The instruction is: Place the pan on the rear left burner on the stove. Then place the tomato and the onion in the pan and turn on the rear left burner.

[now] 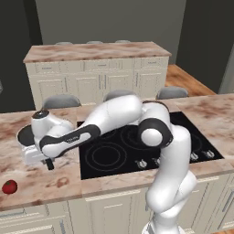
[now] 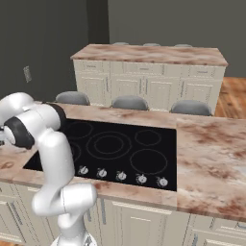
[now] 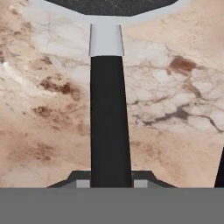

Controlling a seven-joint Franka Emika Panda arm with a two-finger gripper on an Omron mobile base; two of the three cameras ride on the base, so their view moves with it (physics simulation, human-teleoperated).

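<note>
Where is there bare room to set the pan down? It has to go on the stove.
The stove glass is bare on every ring, including the rear left burner. It is crowded left of the stove: the gripper shut on the pan handle, tomato nearer.

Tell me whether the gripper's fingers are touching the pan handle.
Touching. In the hand view the fingers sit tight against both sides of the black pan handle, with no gap.

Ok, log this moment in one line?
gripper: shut on black handle of dark grey frying pan | pan: on marble counter, left of black glass stove | red tomato: on counter
</note>
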